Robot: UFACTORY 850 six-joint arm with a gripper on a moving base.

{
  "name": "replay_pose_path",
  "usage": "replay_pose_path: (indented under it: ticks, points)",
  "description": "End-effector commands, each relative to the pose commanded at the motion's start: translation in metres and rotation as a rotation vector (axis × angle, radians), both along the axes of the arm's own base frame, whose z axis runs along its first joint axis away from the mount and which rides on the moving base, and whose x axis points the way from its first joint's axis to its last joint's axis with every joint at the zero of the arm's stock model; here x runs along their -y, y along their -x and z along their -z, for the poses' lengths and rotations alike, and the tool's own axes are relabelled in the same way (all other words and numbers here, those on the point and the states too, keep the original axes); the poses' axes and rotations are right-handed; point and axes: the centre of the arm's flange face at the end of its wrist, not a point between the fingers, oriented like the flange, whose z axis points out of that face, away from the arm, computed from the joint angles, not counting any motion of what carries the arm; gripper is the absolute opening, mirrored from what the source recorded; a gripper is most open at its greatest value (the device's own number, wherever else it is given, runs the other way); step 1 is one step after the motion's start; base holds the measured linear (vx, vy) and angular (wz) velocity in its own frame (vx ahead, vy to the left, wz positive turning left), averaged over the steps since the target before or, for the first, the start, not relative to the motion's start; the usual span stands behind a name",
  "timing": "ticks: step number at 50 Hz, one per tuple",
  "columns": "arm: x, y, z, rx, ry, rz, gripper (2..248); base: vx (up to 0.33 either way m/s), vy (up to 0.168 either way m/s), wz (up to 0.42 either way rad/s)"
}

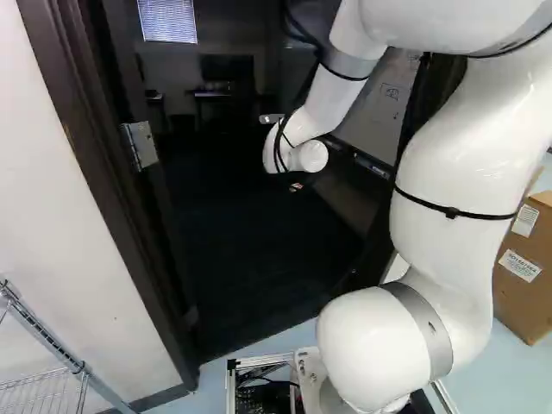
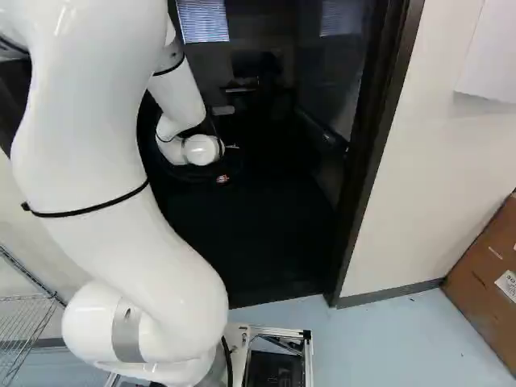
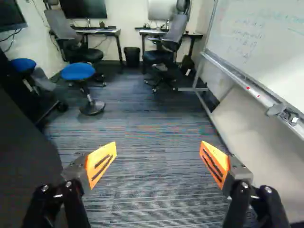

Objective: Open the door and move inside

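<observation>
The white arm [image 1: 453,172] arches high before the door frame [image 2: 372,161], its forearm slanting down through it; the gripper [image 1: 296,185] sits beyond the frame, jaws spread wide; the door [image 3: 23,161] stands open, inward of the frame.

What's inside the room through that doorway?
There are desks, chairs, blue seats, a black bin and a whiteboard. A big dark surface beside the gripper hides whatever is behind it, and you can't see down inside the bin.
</observation>
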Motion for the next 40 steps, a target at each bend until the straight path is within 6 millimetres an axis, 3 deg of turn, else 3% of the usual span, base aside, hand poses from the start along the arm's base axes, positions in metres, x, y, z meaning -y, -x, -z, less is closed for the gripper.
replay_pose_path:
  ticks: [17, 40]
  points:
    - [0.014, 0.017, 0.0, -0.003, 0.008, 0.014, 247, 0.0, 0.0, 0.0]
    - [0.018, 0.062, 0.0, -0.007, 0.009, 0.016, 247, 0.0, 0.0, 0.0]
